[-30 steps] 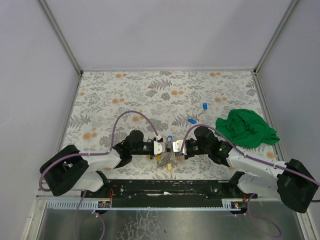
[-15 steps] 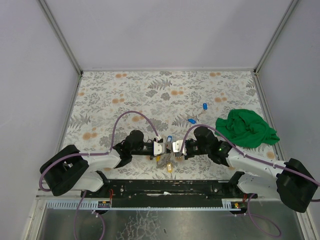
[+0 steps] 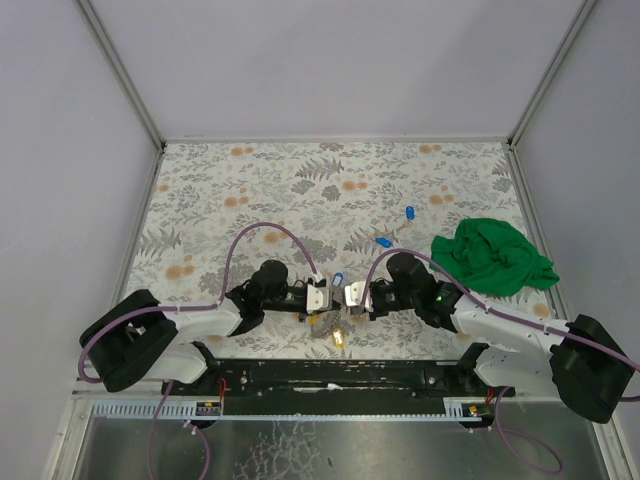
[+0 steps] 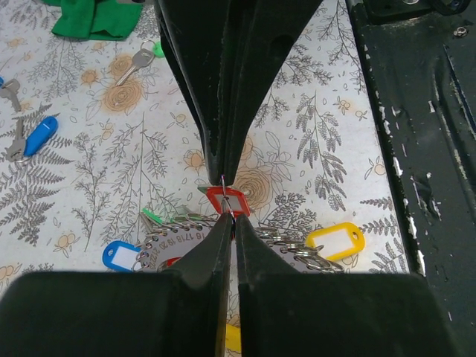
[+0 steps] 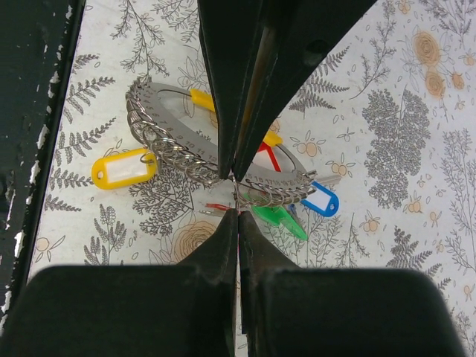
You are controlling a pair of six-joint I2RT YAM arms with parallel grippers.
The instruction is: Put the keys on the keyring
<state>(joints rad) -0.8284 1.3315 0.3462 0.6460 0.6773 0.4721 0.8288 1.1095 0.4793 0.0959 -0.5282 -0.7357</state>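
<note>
The keyring (image 4: 167,242) is a numbered metal arc strung with small rings and yellow, blue, green and red tags. It lies under both grippers and also shows in the right wrist view (image 5: 178,145) and the top view (image 3: 334,326). My left gripper (image 4: 232,223) is shut on a thin wire ring above a red tag (image 4: 227,201). My right gripper (image 5: 237,214) is shut tip to tip against it, with a thin red sliver between its jaws. Loose blue-tagged keys (image 3: 410,211) (image 3: 383,242) lie farther back, and another (image 3: 338,278) lies by the fingertips.
A green cloth (image 3: 492,256) lies bunched at the right. A blue-tagged key (image 4: 36,138) and a green-tagged key (image 4: 138,64) lie on the floral mat. The black base rail (image 3: 330,375) runs along the near edge.
Both grippers stay shut and tip to tip. They have edged slightly closer together, and the keyring below them has shifted a little.
</note>
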